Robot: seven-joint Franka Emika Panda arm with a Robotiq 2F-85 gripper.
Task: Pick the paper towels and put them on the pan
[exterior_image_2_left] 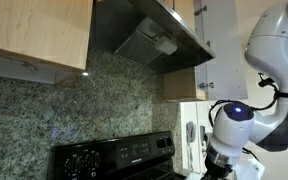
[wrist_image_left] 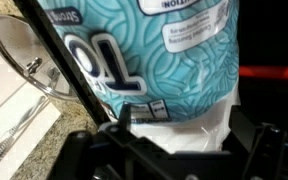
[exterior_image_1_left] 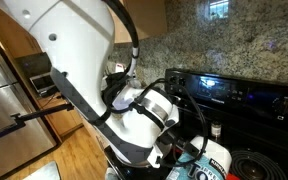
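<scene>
Wrist view: roll fills the middle of the frame, close to the lens; clear wrap with teal swirl print and large dark lettering on top, plain white lower down.
Gripper comes in from the bottom edge; its dark fingers stand at the lower left and lower right with the roll's white end between them; jaws wide. Whether the pads touch the wrap cannot be told.
A dark band runs on a slant beside the wrap, along its left.
Left of the roll, a glass lid with a metal rim lies on a pale counter.
At the right edge, a reddish strip beside the roll; too little shows to name it.

Both exterior views: white arm bends down over a black stove; speckled granite backsplash behind it.
In an exterior view, a coil burner at the lower right; steel fridge at the far left; wood floor below.
In an exterior view, a hood hangs over the stove; a wood cabinet sits beside the hood.
</scene>
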